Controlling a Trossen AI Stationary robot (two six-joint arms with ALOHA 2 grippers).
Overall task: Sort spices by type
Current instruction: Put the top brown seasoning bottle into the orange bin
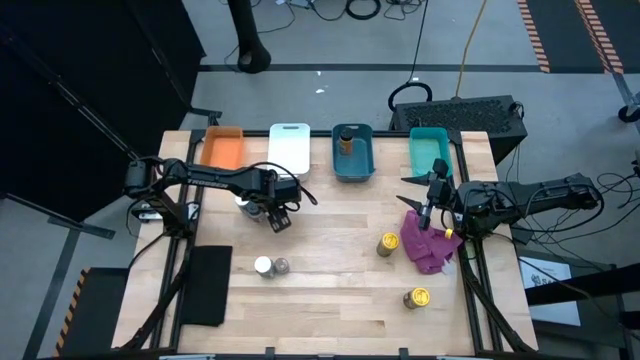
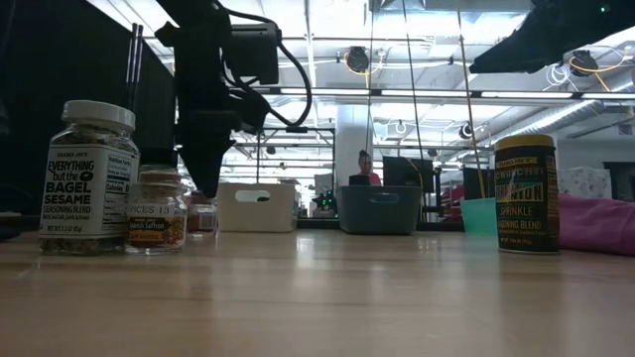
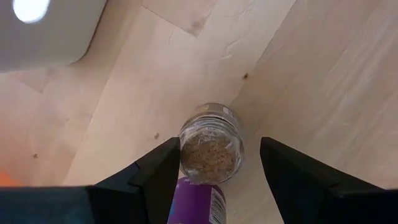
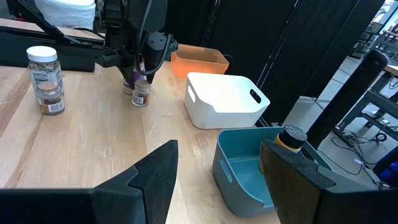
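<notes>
My left gripper (image 3: 219, 149) is open and points down over a small glass jar with a brown top (image 3: 211, 152). The jar stands upright on the table between the fingers, and I cannot tell whether the fingers touch it. A purple-labelled jar (image 3: 196, 202) stands right beside it. From the right wrist, this gripper (image 4: 142, 71) shows above both jars (image 4: 140, 93). A white-lidded jar (image 1: 263, 266) and a small dark one (image 1: 282, 266) stand nearer. Two yellow-lidded jars (image 1: 388, 243) (image 1: 417, 297) stand by the magenta cloth (image 1: 430, 248). My right gripper (image 4: 217, 186) is open and holds nothing. It hovers at the cloth's far edge (image 1: 432, 205).
Orange (image 1: 222, 148), white (image 1: 289, 148), blue (image 1: 353, 160) and teal (image 1: 431, 150) bins line the far edge. The blue bin holds one jar (image 4: 290, 138). A black pad (image 1: 205, 285) lies at the near left. Bare wood (image 1: 330, 225) lies between the arms.
</notes>
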